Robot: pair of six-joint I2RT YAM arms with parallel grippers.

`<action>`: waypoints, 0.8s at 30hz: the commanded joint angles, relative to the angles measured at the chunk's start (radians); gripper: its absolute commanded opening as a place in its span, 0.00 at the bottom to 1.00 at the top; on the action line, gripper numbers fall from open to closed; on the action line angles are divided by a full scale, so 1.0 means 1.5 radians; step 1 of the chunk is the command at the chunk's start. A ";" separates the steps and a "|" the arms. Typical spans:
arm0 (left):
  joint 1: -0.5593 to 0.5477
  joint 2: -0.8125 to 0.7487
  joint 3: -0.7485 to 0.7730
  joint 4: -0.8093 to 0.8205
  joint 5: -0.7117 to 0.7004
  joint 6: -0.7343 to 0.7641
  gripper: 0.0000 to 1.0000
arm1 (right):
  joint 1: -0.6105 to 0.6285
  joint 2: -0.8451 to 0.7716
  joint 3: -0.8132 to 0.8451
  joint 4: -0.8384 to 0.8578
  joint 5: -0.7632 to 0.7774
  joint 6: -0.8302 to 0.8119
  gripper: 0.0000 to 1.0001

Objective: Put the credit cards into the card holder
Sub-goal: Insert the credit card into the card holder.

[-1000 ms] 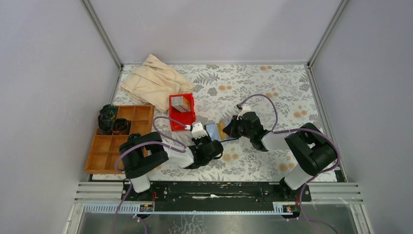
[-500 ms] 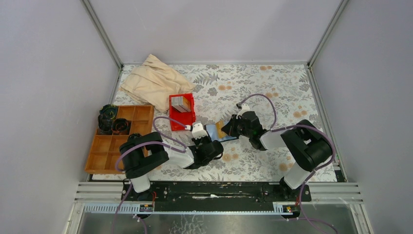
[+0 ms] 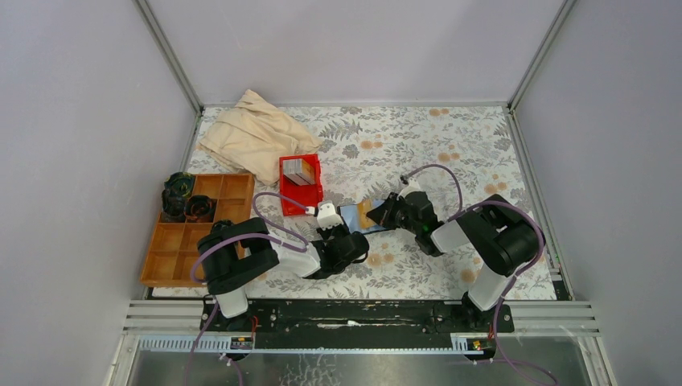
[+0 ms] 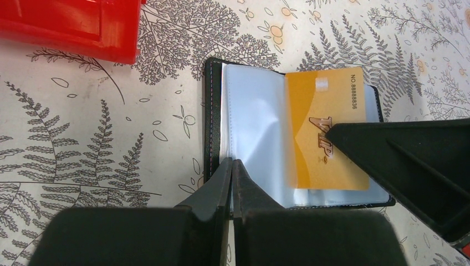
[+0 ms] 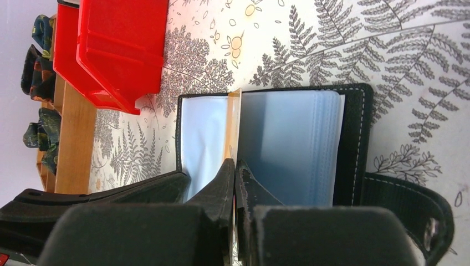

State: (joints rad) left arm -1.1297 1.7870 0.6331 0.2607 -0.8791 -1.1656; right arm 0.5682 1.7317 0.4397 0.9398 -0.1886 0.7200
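Top external: high overhead at the near edge, looking down, far off, whole worktop in view
Left wrist: just behind the left claw, close over the card holder, facing down
Right wrist: behind the right claw, equally close, scene turned sideways
Shared: card holder, tan credit card, red bin

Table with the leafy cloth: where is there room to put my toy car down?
Bare: the far right of the table, between the back wall and the right arm, and the near strip between the arms. Crowded: the left, with beige cloth, red bin and brown tray, and the middle, where left tool and right tool meet at the card holder.
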 commanded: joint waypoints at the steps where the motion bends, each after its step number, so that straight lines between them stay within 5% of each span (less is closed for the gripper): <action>1: -0.053 0.101 -0.056 -0.229 0.331 0.007 0.04 | 0.017 0.025 -0.041 -0.068 -0.039 0.008 0.00; 24: -0.053 0.110 -0.064 -0.211 0.335 0.002 0.03 | 0.032 0.069 -0.057 -0.006 -0.072 0.057 0.00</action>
State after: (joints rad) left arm -1.1378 1.7969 0.6338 0.2676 -0.9001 -1.1690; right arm 0.5686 1.7805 0.3557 1.1168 -0.2028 0.8253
